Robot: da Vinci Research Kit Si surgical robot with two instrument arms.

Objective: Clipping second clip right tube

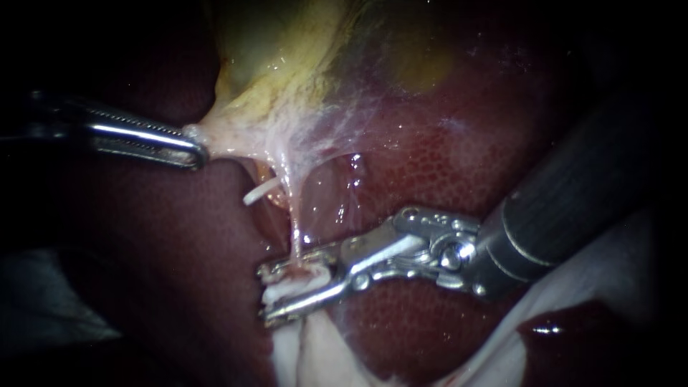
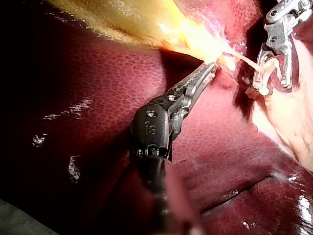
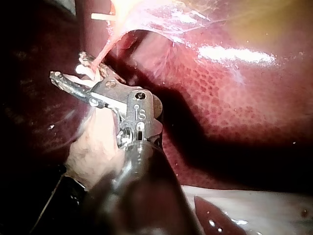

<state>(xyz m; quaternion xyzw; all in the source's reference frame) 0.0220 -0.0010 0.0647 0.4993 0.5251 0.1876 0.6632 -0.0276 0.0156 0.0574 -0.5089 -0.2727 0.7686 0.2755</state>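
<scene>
A thin pale tube [image 1: 292, 215] runs down from the stretched gallbladder tissue [image 1: 287, 93] to the liver [image 1: 430, 172]. My right instrument [image 1: 281, 290] comes in from the right, its jaws open and straddling the tube's lower end. White clip material [image 1: 287, 289] lies between them. It shows likewise in the right wrist view, where the right instrument [image 3: 73, 78] has the tube [image 3: 103, 55] ahead of it. My left instrument [image 1: 197, 147] is shut on the gallbladder's pale edge and holds it taut, as the left instrument [image 2: 209, 67] also shows in its wrist view.
A short white stub [image 1: 256, 193] sticks out left of the tube. Pale fatty tissue [image 1: 315, 351] lies under the right instrument's jaws. Dark liver surface [image 1: 179, 251] fills the lower left. My right instrument [image 2: 274, 58] stands just beyond the left instrument's tip.
</scene>
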